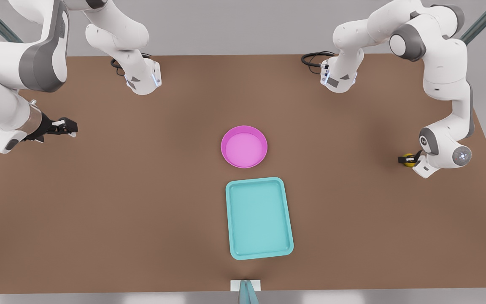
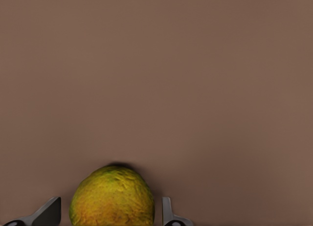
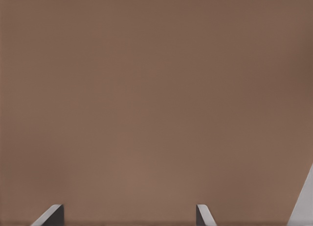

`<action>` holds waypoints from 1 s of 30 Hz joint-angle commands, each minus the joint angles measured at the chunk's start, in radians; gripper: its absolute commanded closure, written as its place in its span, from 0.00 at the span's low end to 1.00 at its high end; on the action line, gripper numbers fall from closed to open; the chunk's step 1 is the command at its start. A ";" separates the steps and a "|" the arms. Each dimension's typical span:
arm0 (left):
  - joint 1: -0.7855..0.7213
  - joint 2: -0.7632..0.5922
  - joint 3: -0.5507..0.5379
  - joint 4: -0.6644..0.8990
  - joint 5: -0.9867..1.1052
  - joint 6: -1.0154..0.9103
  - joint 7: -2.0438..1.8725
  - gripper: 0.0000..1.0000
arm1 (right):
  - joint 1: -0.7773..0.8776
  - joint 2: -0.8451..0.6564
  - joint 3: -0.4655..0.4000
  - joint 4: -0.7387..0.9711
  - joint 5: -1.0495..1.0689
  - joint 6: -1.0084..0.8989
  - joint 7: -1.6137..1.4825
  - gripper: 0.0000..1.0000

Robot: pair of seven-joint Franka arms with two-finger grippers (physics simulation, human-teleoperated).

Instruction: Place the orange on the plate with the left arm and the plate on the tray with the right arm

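A mottled yellow-orange ball with a dimpled, rough-looking skin sits on a matt brown tabletop. The round magenta-pink dish and the turquoise rectangular tray look like smooth plastic with a soft sheen. The white arm shells appear glossy.

White arms, grey joints, seemingly black grippers

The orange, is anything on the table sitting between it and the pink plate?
Nothing visible. The orange sits between the left claw fingers at the front view's right; only bare table lies between it and the plate. The tray lies nearer the camera, off that path.
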 commanded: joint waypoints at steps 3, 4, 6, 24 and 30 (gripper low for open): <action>0.001 0.011 -0.001 0.000 0.000 0.005 0.038 0.05 | 0.000 0.001 0.001 0.000 0.001 -0.001 -0.005 0.00; 0.001 0.011 -0.001 0.002 0.000 0.005 0.038 0.08 | 0.000 0.002 0.001 0.000 0.001 -0.001 -0.005 0.00; 0.007 0.018 -0.001 0.002 0.000 0.014 0.038 0.18 | -0.003 0.004 -0.001 0.000 0.002 -0.001 -0.005 0.00; -0.782 0.037 -0.236 0.496 -0.140 -0.424 -1.076 0.37 | -0.004 0.019 -0.004 -0.006 0.002 0.004 -0.007 0.00; -1.013 0.260 -0.276 0.761 -0.224 -0.421 -1.413 0.37 | -0.004 0.020 -0.006 -0.019 0.002 0.012 -0.007 0.00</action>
